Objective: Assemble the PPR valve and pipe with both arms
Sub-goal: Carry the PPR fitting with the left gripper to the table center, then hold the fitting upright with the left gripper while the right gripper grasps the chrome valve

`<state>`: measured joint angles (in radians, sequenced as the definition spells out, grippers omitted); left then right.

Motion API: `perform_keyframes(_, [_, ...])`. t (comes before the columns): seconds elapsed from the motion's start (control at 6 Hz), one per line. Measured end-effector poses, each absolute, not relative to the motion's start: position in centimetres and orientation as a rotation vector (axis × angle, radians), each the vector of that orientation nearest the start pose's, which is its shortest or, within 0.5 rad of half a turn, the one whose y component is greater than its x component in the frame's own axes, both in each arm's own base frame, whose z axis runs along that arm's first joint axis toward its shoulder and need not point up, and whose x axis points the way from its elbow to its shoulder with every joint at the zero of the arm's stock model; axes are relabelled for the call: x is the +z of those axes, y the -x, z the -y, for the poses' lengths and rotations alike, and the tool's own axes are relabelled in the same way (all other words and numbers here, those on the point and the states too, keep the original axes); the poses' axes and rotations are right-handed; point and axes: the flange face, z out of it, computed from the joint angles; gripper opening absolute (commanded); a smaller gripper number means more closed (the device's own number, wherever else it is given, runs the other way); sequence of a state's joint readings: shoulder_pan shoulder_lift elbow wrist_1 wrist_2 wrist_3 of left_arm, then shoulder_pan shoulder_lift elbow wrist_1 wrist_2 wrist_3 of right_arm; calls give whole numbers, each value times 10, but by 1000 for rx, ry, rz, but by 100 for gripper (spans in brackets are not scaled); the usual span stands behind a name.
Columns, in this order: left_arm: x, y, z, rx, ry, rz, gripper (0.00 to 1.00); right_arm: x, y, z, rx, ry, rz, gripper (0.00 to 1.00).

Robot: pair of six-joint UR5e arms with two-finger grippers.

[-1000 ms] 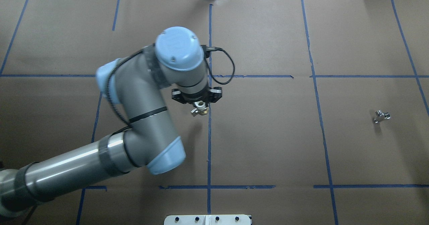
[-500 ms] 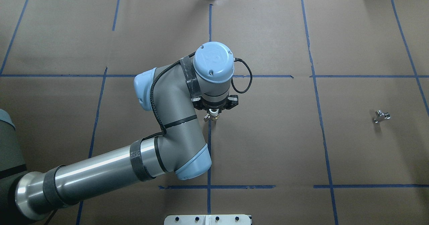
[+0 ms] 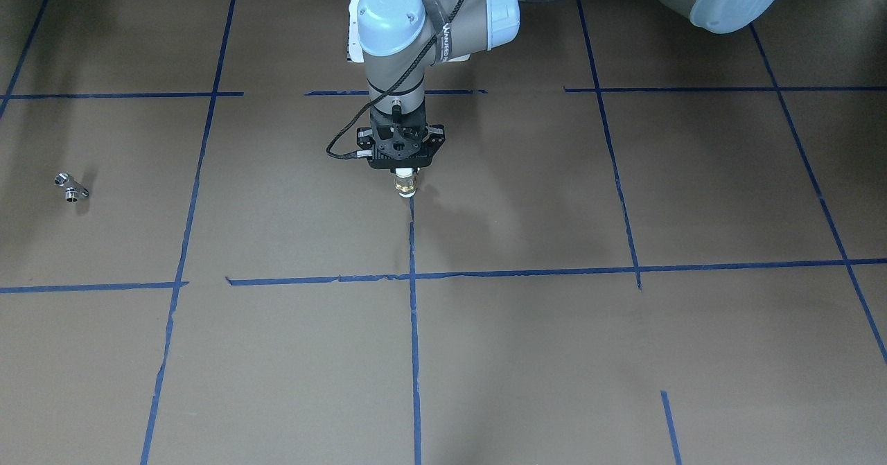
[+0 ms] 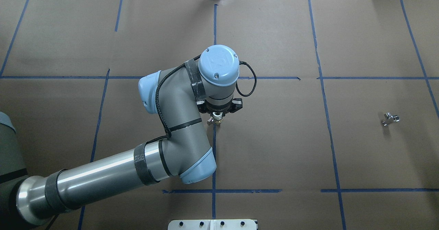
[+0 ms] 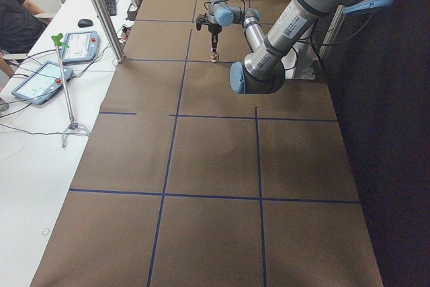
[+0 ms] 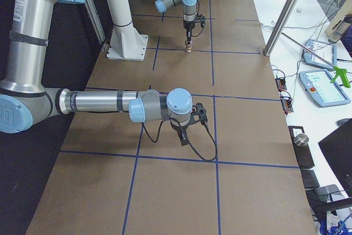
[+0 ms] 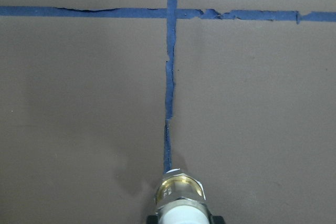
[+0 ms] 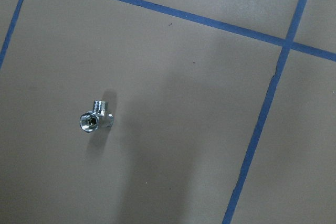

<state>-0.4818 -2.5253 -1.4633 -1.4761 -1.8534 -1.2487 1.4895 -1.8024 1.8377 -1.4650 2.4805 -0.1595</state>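
Gripping white brass-tipped pipe fitting [image 3: 406, 184], left gripper [image 3: 405, 172] clamped; right gripper [image 6: 184, 132] state unclear; strap lettering [image 3: 448, 37] illegible.

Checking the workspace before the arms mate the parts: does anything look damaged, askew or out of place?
Only the blue tape grid: its strips are torn and ragged near the crossing. The pipe fitting hangs upright in the left gripper, and the chrome valve lies well apart from it.

Grey tubular left arm [image 4: 103, 175], pale-blue joint caps [image 4: 219, 63] (small screws), black braided cable [image 4: 158, 96], black straps [image 4: 140, 165].
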Motion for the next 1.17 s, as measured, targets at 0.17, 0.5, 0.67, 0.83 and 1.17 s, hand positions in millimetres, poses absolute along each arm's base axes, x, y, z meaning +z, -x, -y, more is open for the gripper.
perform_keyframes(0.17, [119, -611, 438, -45, -43, -790, 82, 609, -22, 405, -288, -167, 906, 100])
perform_keyframes(0.5, [122, -610, 438, -45, -44, -794, 100, 608, -22, 405, -288, -168, 906, 100])
perform_keyframes(0.67, [121, -608, 438, -46, -46, -801, 100, 608, -22, 405, -278, -163, 909, 100])
perform_keyframes(0.83, [116, -604, 437, -49, -52, -815, 100, 605, -17, 406, -251, -148, 920, 100])
perform_keyframes(1.17, [96, -572, 429, -80, -70, -882, 100, 584, 40, 413, -160, -102, 946, 99])
